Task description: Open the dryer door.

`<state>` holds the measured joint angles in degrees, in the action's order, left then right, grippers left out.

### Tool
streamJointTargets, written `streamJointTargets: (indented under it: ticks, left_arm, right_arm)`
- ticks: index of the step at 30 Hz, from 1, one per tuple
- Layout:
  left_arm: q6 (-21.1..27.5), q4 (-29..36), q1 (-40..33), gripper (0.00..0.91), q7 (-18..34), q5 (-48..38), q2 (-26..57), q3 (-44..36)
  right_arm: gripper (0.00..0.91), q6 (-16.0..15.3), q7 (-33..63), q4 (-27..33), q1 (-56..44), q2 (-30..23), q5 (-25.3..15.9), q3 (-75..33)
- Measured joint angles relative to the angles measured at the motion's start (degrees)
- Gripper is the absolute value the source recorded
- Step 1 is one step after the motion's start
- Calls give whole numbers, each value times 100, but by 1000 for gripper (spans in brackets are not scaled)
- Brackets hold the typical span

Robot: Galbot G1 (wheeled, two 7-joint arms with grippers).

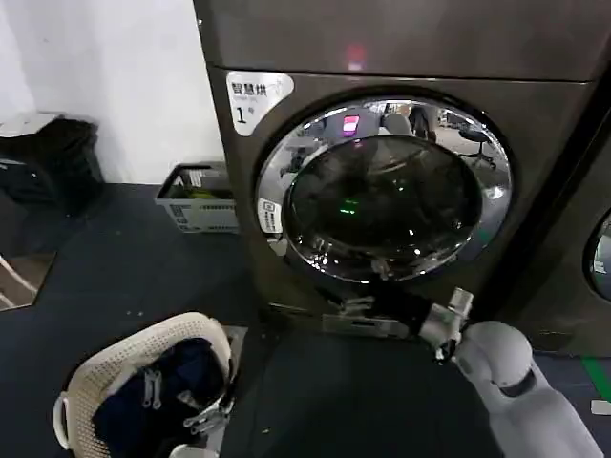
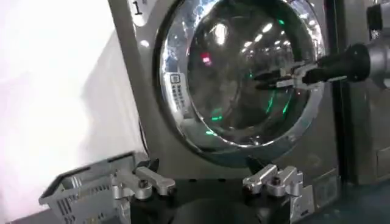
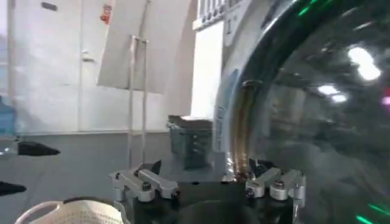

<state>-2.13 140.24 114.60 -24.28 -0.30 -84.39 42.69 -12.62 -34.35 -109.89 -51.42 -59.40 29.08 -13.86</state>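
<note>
The dryer (image 1: 401, 38) is a dark bronze-grey machine with a white sticker marked "1" (image 1: 256, 95). The dryer door (image 1: 382, 191), dark glass in a wide chrome rim, lies shut against its front. My right gripper (image 1: 348, 307) reaches in low from the right, just under the door's lower edge. It is open with nothing between its fingers. In the right wrist view that gripper (image 3: 204, 173) has one finger close to the chrome rim (image 3: 244, 122). My left gripper (image 1: 205, 415) waits open over a basket at the lower left, and it (image 2: 204, 176) faces the door (image 2: 244, 67).
A white laundry basket (image 1: 143, 382) with dark blue clothes stands on the floor at the near left. A grey crate (image 1: 198, 198) sits by the wall left of the dryer. A neighbouring dark machine (image 1: 592, 248) stands to the right. A black bin (image 1: 48, 157) lies far left.
</note>
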Motion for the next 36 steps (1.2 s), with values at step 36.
streamJointTargets:
  ticks: [36]
  left_arm:
    - [78, 48, 25, 907, 18, -3, -82, -65]
  right_arm:
    - [907, -3, 207, 1768, 1835, -936, -315, 1325]
